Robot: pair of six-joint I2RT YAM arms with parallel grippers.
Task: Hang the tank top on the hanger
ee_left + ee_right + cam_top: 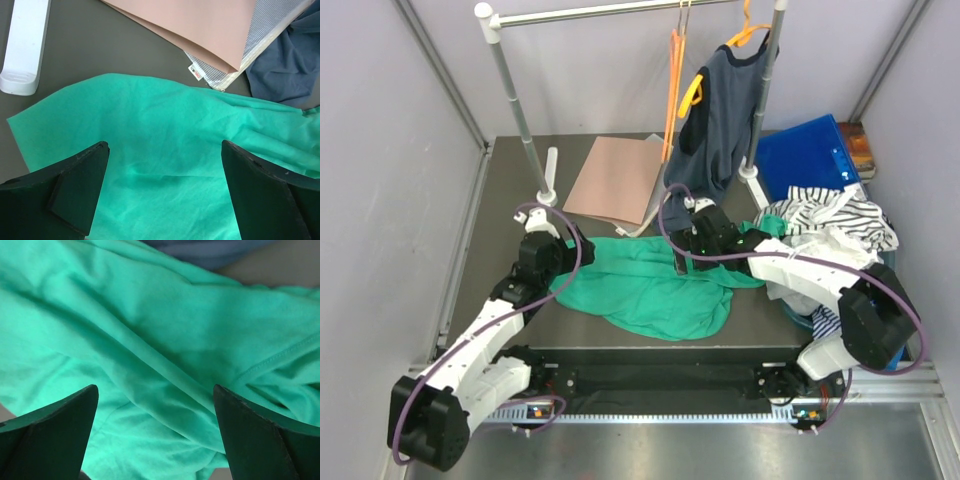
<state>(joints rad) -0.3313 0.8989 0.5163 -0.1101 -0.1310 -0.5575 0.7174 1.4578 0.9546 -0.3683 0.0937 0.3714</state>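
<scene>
My left claw: released, its fingers spread wide over the left end of the tank top. I grasp nothing, and whether the tips touch the cloth I cannot tell.
My right claw: also released, fingers wide apart above a fold at the tank top's far edge, holding nothing.
Tank top: lies crumpled on the dark table between my two arms. It is spread sideways, with its near part drooping toward the front edge.
Hanger: hangs from the rail at the back, well apart from the tank top. Its yellow end shows against the shoulder of the navy top.
Navy top: hangs on the same rail, its hem reaching down close to my right claw.
Pink board: flat on the table behind the tank top.
Striped garment: heaped at my right, beside a blue bin.
</scene>
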